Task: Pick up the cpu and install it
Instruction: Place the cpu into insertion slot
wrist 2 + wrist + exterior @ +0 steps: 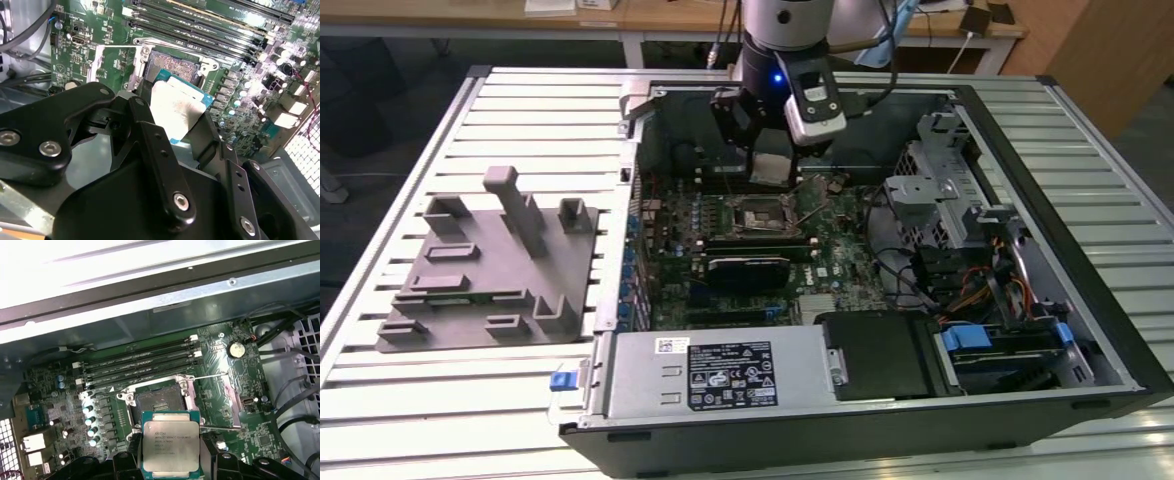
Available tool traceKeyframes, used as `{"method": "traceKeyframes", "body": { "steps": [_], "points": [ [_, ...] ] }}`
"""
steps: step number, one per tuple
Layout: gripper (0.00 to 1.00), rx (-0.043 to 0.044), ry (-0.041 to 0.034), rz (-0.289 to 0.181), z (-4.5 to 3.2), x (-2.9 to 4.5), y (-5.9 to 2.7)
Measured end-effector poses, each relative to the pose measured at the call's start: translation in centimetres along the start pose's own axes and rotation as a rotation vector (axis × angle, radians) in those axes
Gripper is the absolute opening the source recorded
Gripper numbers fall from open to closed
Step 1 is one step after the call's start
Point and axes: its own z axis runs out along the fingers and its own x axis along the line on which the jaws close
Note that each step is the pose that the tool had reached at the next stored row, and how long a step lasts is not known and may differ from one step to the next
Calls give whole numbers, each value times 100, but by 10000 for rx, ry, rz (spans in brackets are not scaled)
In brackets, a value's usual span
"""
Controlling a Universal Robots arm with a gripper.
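Note:
The cpu is a flat square chip with a silver-grey metal top and a blue-green rim. My gripper is shut on it, with a black finger on each side of the cpu. In the exterior view the cpu hangs under my gripper inside the computer case, a little above and behind the socket. The socket lies uncovered on the green motherboard, its metal frame and lever swung aside. The socket sits just beyond the held chip.
The black computer case lies open on a slatted metal table. A grey tray with upright pegs stands at the exterior view's left. Memory slots, a drive cage and cables surround the socket.

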Motion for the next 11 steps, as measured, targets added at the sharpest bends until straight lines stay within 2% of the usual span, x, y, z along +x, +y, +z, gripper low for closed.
{"method": "traceKeyframes", "body": {
  "steps": [7,11],
  "points": [
    [54,9,-29,502,0,0,0],
    [54,17,-55,941,0,0,0]
  ]
}}
